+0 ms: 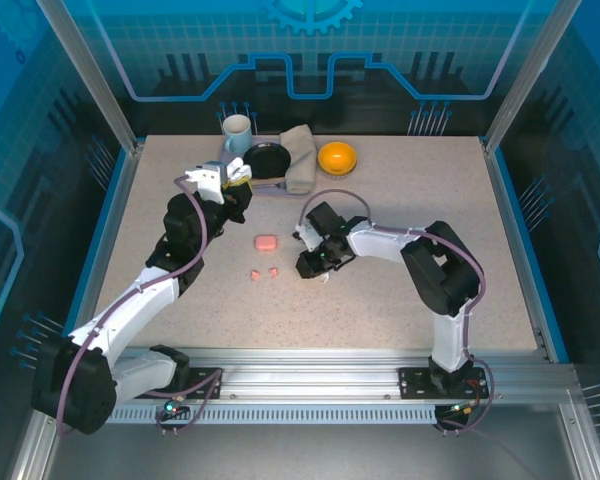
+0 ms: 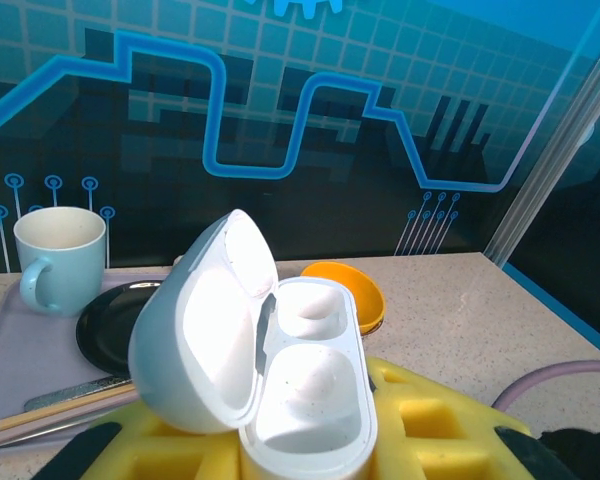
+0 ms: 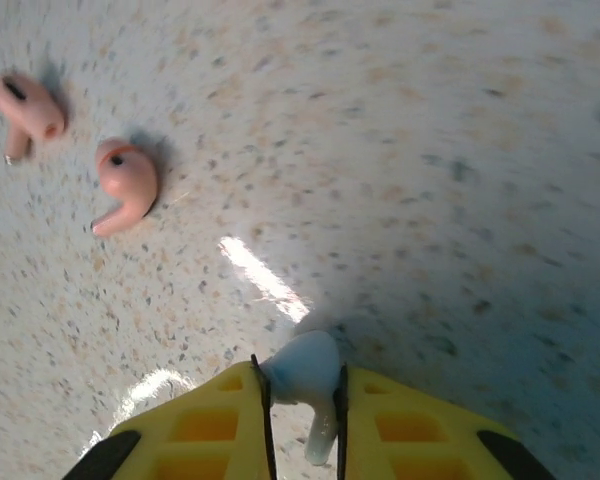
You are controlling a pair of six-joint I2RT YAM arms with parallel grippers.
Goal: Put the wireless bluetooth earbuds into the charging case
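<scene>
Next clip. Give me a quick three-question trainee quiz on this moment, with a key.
1. True or false: the white case held in the left tool has its lid open.
2. The earbud pinched in the right tool is: A) pink B) white C) black
3. How many pink earbuds lie loose on the table?
Key: 1 true; 2 B; 3 two.
</scene>
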